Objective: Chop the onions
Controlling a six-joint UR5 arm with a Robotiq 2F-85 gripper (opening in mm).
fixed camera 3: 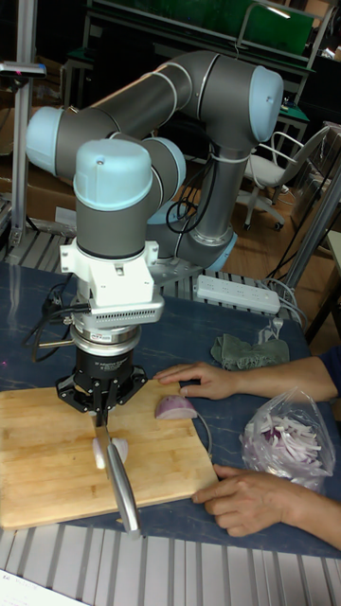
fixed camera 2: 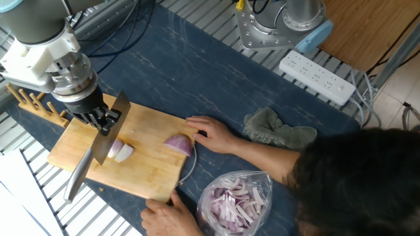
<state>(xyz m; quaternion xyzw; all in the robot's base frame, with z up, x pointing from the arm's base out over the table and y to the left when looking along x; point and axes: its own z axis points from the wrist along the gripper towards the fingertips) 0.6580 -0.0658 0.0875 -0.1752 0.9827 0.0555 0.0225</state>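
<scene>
Now we see our gripper (fixed camera 2: 100,119) clamped on a knife (fixed camera 2: 98,145), its blade resting against a pale onion wedge (fixed camera 2: 121,151) on the cutting board (fixed camera 2: 147,172). Well apart, the purple onion half (fixed camera 2: 178,144) sits at the board's edge, touching a person's hand (fixed camera 2: 211,134).

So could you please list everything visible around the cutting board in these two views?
cutting board: one, light wood, on the dark mat
knife: one, steel, blade on a pale wedge
pale onion wedges: two, pink-white, board's left part
purple onion half: one, board's right edge
bag of onion strips: one, clear, right of board
cloth: one, grey-green, crumpled
power strip: one, white
wooden rack: one, behind board
person's hands: two, steadying board
gripper: one, black, clamping the knife
</scene>
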